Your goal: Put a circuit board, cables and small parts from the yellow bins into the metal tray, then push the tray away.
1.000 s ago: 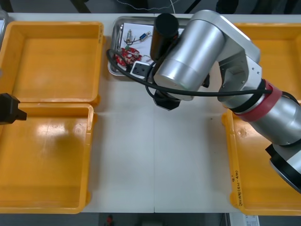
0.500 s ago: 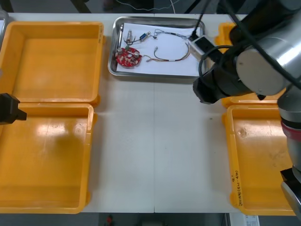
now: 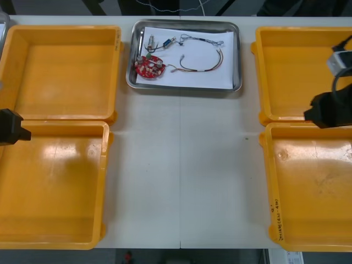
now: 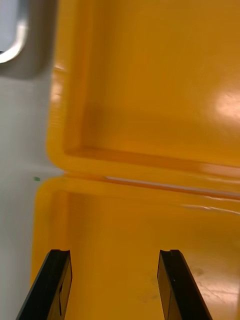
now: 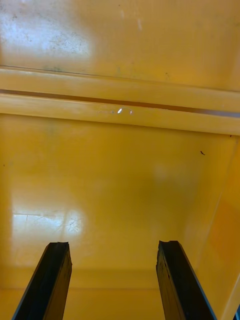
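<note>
Front view, left to right. Left gripper sits over the seam of the left yellow bins, fingers apart, empty. Metal tray, at the far edge, holds the red circuit board, cables and small metal parts. Right gripper, spread and empty, hangs over the seam of the right yellow bins. Judgement: loading looks done, so lift both arms clear of the bin rims.

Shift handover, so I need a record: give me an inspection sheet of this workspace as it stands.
Surface: light table, a seam down its middle.
Job's things: tray at the far edge holds board and small parts; four bins, two per side.
Clutter: nothing seen.
Grippers: left gripper open above the left bins; right gripper open above the right bins.
Cables: cables lie inside the tray.
Surroundings: dark legs and a white cable beyond the table's far edge.
</note>
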Motion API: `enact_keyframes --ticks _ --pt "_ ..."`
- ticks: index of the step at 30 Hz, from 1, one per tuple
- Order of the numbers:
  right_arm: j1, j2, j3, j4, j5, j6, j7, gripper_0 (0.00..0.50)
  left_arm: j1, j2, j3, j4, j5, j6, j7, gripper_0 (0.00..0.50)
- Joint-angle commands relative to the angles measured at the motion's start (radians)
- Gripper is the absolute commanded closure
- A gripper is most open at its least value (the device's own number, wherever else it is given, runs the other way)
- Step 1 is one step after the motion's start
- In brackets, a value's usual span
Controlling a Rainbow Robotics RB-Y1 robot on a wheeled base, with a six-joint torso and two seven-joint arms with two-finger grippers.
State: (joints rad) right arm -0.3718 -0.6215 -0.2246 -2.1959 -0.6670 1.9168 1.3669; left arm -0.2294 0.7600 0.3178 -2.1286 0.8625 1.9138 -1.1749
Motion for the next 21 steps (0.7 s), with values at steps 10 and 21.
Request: enact_keyframes --ticks 10,21 --pt "0.162 -0.101 -0.254 0.119 -0.112 0.003 -0.051 0.000 0.018 0.042 0.027 -0.028 0.007 0.006 0.055 0.000" --pt "0.166 -0.113 -0.237 0.139 -0.091 0.003 -0.072 0.000 0.018 0.042 0.027 -0.028 0.007 0.006 0.055 0.000"
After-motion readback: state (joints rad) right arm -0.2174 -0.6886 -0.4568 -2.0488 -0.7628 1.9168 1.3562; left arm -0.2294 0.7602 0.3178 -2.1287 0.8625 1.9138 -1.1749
